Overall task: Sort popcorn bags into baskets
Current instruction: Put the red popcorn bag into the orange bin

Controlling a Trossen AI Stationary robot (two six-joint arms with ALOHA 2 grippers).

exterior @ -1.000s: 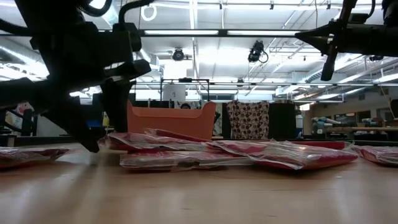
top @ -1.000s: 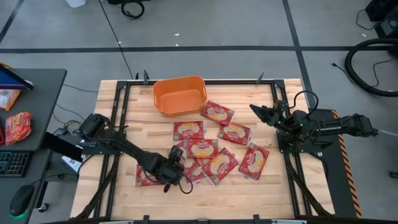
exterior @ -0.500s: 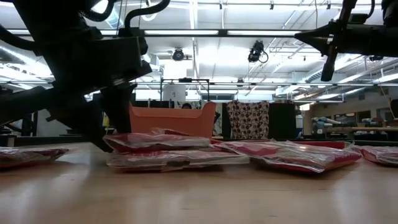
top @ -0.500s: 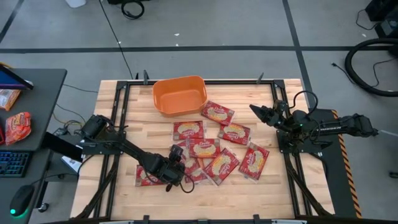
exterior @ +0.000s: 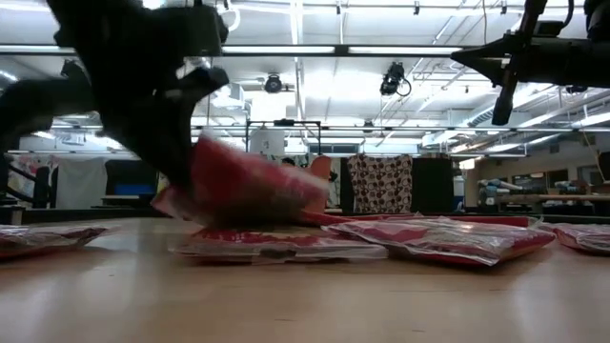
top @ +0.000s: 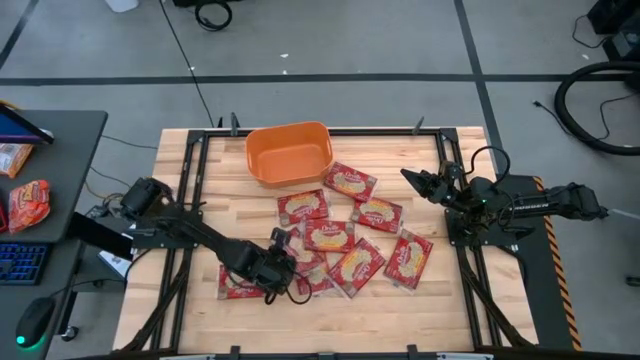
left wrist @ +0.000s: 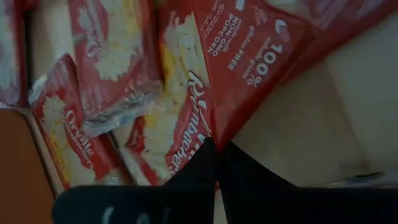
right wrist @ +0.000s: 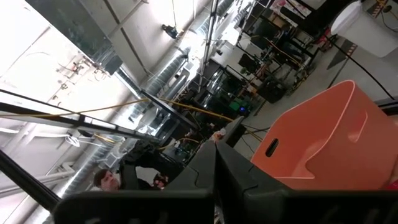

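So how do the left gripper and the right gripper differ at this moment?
The left gripper is low over the pile, shut on a popcorn bag it lifts at a tilt; the right gripper holds nothing. The left is among the bags near the table's front; the right hangs raised by the right edge, apart from them, aimed toward the orange basket. Both are dark and two-fingered, fingers together.

Glossy, crinkly film covers the popcorn bags (top: pixel 327 236), catching the light. The basket (top: pixel 289 153) is smooth orange plastic. Pale wooden planks, matt, make up the counter (top: pixel 400 310).
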